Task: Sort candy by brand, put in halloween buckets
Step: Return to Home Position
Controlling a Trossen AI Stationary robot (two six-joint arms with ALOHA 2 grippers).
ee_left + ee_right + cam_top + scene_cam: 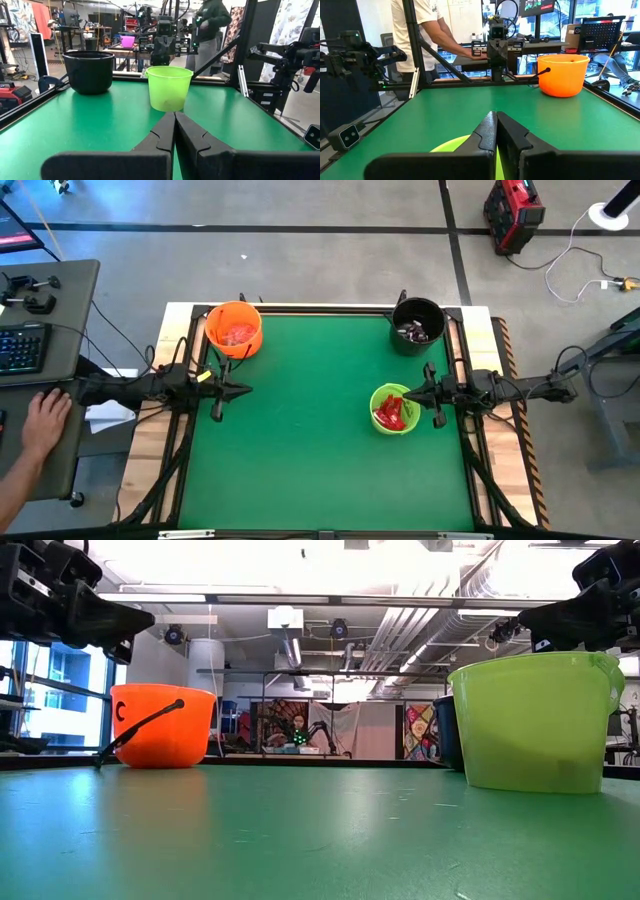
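Homing step: I judge the sorting done; no loose sweets show on the table (300, 460).
My right pincer (407, 393): clenched, empty, tip just beside the green bucket (375, 420).
My left pincer (246, 389): clenched, empty, over the table's left side.
Green bucket: red candy (391, 413) inside.
Far buckets: orange bucket (209, 332) holds pale candy (238, 333); black bucket (395, 325) holds dark candy (413, 332).
Next move: settle both arms without nudging the green bucket.

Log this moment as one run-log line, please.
left gripper: shut, near orange bucket | right gripper: shut, over green bucket rim | candy: in both, also black bucket
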